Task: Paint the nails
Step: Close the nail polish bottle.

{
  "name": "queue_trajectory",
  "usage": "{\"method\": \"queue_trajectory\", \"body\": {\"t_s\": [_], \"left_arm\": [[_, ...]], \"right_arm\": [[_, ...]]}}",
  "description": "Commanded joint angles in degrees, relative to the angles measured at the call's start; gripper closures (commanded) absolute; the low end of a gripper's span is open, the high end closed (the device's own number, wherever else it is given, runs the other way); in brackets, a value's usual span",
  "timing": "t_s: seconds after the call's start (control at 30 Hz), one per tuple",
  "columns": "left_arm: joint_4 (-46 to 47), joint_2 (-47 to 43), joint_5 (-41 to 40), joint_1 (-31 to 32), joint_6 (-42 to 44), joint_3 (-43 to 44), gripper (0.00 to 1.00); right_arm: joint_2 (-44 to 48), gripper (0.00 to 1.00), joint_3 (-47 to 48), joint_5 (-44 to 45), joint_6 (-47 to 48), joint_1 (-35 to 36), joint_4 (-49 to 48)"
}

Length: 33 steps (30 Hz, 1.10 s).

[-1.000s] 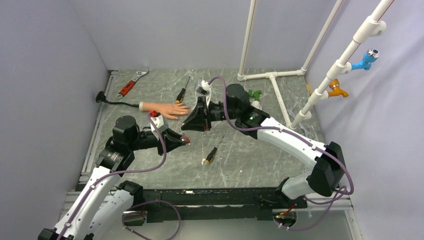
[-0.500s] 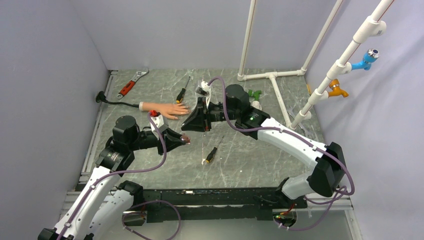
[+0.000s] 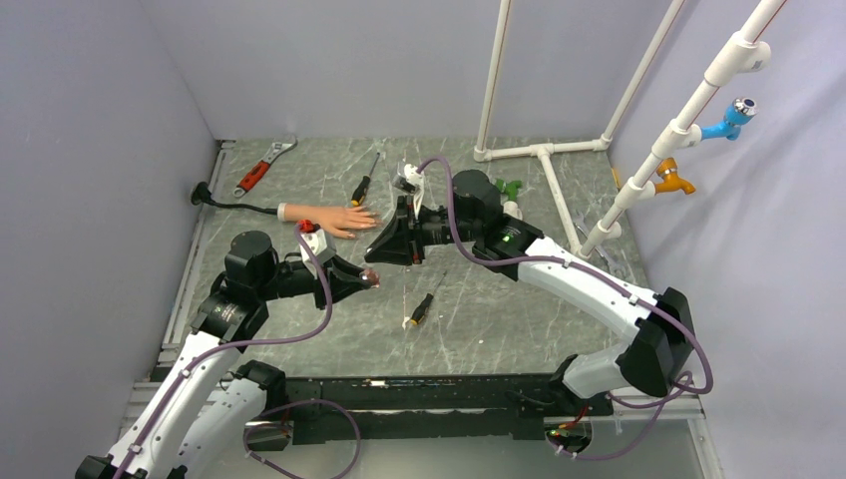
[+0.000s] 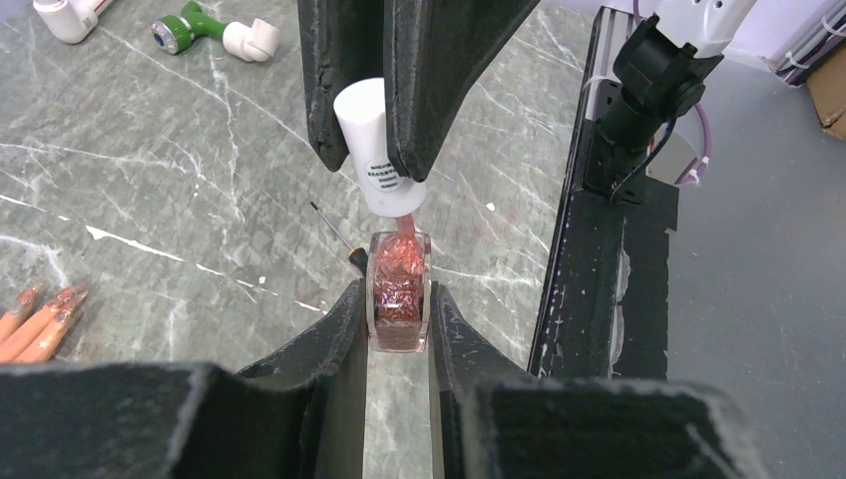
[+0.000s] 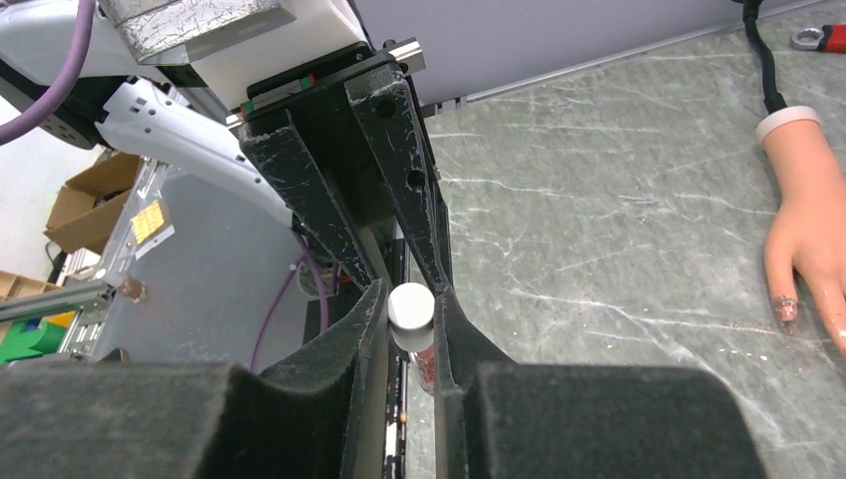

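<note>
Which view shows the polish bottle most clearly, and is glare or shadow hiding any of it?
Left wrist: the small clear glass bottle of red polish is sharp and evenly lit, a few glints, nothing washed out. Right wrist: its white cap is clear; the glass sits in shadow between dark fingers. Top external: soft even light, but the bottle is too small to read.

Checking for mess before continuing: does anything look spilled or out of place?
Yes: a faint reddish smear streaks the table just beside the rubber hand's fingertips, likely stray polish. Nothing else looks spilled.
</note>
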State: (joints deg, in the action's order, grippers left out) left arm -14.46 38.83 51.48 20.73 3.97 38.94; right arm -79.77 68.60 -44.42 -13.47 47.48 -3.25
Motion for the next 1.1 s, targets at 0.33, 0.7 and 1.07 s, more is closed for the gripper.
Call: {"method": "queue_trajectory", "body": {"t_s": [0.33, 0.7, 1.07], "left_arm": [[1.43, -0.83, 0.11, 0.19, 1.13, 2.68, 1.0], [1.36, -1.1, -0.21, 0.18, 1.23, 2.63, 1.0], [1.25, -0.95, -0.31, 0.19, 1.22, 2.7, 1.0]], "right_arm": [[-0.11, 1.0, 0.79, 0.92, 1.4, 1.12, -0.62], [-1.09, 1.0, 1.19, 2.43, 2.97, 1.15, 0.9], [-1.33, 1.0, 2.61, 3.75, 5.37, 1.12, 4.51]]}}
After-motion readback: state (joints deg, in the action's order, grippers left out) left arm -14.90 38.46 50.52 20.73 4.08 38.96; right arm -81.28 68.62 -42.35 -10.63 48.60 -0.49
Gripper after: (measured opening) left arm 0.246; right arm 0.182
